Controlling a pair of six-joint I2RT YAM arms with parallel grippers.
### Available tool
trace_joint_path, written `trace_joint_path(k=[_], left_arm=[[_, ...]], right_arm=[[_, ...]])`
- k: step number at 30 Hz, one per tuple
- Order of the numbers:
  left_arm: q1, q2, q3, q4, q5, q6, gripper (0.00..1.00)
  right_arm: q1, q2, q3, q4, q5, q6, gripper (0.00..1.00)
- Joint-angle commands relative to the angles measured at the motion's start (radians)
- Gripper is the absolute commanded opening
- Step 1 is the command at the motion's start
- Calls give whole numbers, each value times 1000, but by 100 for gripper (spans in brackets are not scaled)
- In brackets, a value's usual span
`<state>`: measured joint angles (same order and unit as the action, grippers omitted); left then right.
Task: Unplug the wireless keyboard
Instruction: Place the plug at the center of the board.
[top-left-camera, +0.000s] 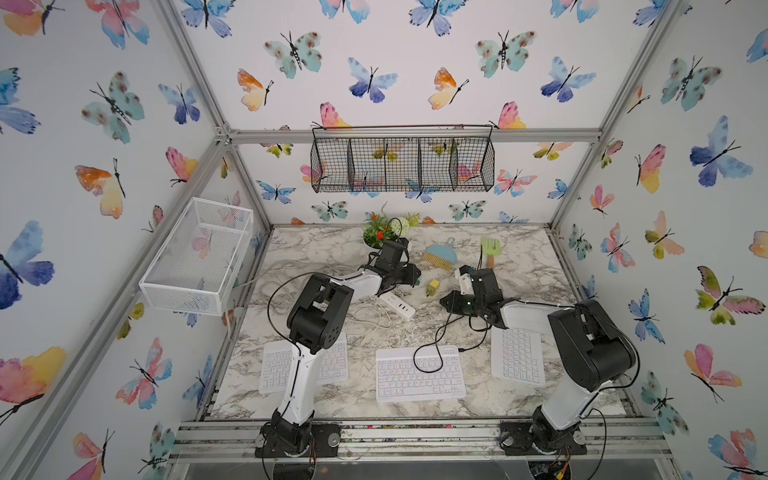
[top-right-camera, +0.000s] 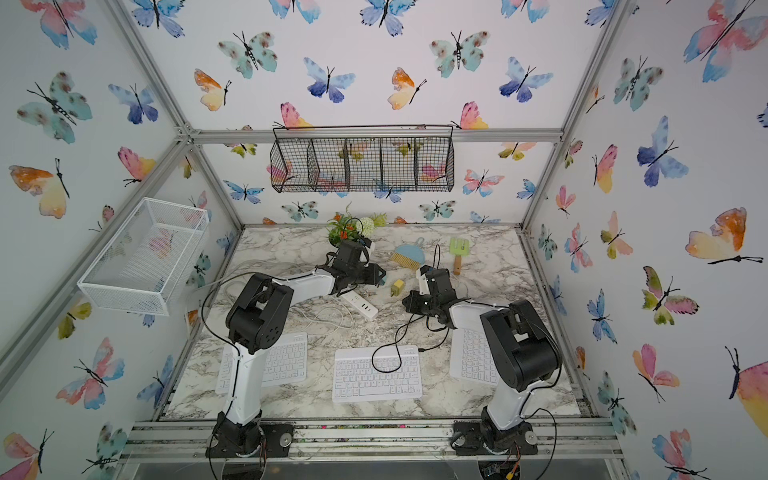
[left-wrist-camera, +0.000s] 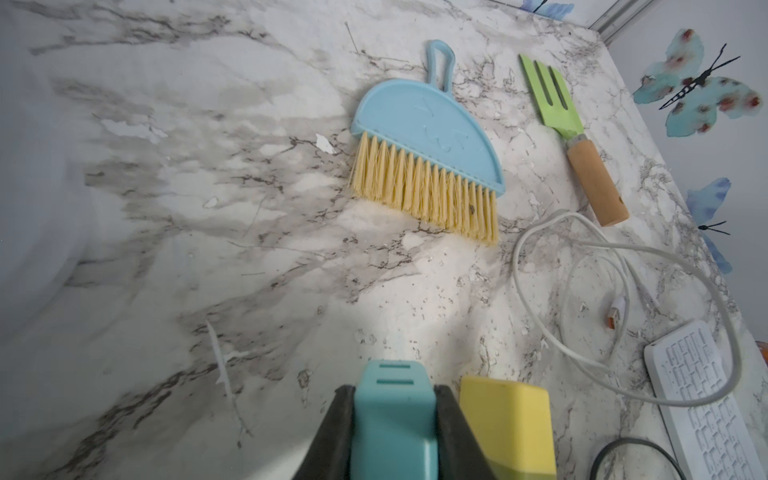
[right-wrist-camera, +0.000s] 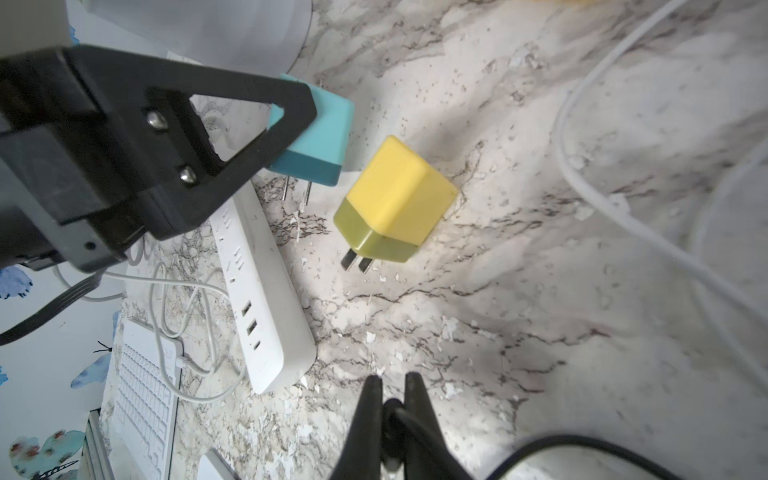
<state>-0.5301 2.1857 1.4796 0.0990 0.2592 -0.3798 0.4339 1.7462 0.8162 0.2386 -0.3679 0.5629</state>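
L gripper (left-wrist-camera: 394, 390): jaws clamped on teal adapter (right-wrist-camera: 326, 137), held up off the marble tabletop (top-left-camera: 324, 249). Prongs are bare and clear of the power strip (right-wrist-camera: 259, 270), near the strip's end.

R gripper (right-wrist-camera: 394, 379): jaws pinched together on black cable (right-wrist-camera: 397, 415), close to the yellow adapter (right-wrist-camera: 395, 187). That one lies on its side w/ prongs out, near the strip, not touching it.

Black cable runs from R gripper toward the front and loops over the mid keyboard (top-left-camera: 419, 376). Its connector sits at that kbd's far right corner; can't tell if it's seated in the port or just beside it.

Mid keyboard lies flat at front centre, between L keyboard (top-left-camera: 334, 361) (partly under L arm) and R keyboard (top-left-camera: 517, 357) (partly under R arm).

White cable (right-wrist-camera: 195, 299) is plugged into L keyboard's edge per R wrist view, slack piled beside the strip. Loose white cable (left-wrist-camera: 623, 253) lies looped near R keyboard, its orange-tipped plug free on the marble.

Toward the back: blue hand brush (left-wrist-camera: 428, 145) and green garden fork (left-wrist-camera: 548, 95) w/ wooden handle, side by side, apart.
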Motion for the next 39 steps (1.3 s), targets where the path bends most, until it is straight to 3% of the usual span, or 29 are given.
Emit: trace_joint_path(k=[1, 5, 9, 14, 19, 25, 29, 32, 39], left_arm=[[4, 27, 28, -33, -4, -51, 0], [10, 40, 38, -93, -66, -77, 0], [14, 61, 65, -144, -95, -81, 8], [16, 87, 119, -205, -95, -61, 35], [16, 80, 125, -238, -141, -55, 49], [19, 68, 125, -250, -142, -45, 58], [18, 29, 110, -202, -101, -48, 63], [16, -6, 113, -183, -71, -57, 64], [16, -120, 115, -213, -24, -45, 66]], right_arm=[[3, 14, 23, -16, -17, -22, 8], [3, 28, 33, -35, -16, -33, 11], [3, 31, 40, -60, 10, -48, 18], [3, 23, 64, -93, 41, -85, 24], [3, 23, 105, -136, 34, -122, 28], [3, 0, 137, -178, 14, -141, 34], [3, -39, 137, -187, -13, -144, 44], [3, -73, 148, -193, -56, -175, 45], [3, -132, 239, -396, -41, -454, 45]])
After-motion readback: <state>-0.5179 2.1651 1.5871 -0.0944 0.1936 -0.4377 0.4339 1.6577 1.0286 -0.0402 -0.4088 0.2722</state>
